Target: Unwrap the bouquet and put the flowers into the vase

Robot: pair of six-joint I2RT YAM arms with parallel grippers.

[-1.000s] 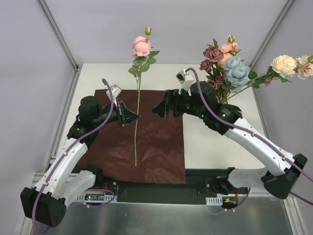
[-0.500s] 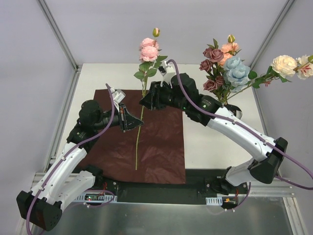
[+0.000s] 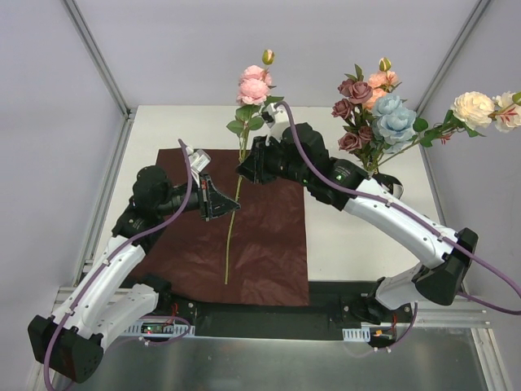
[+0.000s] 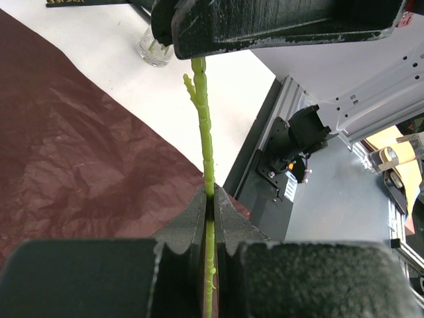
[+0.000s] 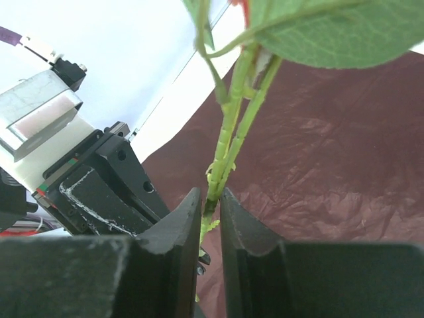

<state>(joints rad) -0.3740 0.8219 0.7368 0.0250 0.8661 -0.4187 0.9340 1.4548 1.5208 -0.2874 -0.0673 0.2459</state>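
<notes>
One pink rose (image 3: 254, 84) stands off the table on its long green stem (image 3: 230, 228). My left gripper (image 3: 231, 205) (image 4: 209, 193) is shut on the middle of that stem (image 4: 206, 132). Higher up, just under the leaves (image 5: 331, 33), my right gripper (image 3: 242, 168) (image 5: 211, 195) has its jaws around the stem (image 5: 228, 146), with thin gaps still showing on either side. The other flowers (image 3: 376, 106) stand bunched at the back right. The clear glass vase (image 4: 156, 48) shows in the left wrist view; in the top view my right arm hides it.
The dark red wrapping paper (image 3: 269, 244) lies flat on the white table (image 3: 350, 236) under both grippers. A cream rose (image 3: 474, 107) leans out far right. The metal frame edge (image 4: 265, 132) runs along the near side.
My right arm swung left to the rose and its jaws narrowed around the stem. The rose shifted a little to the right and tilted, still gripped by my left gripper.
</notes>
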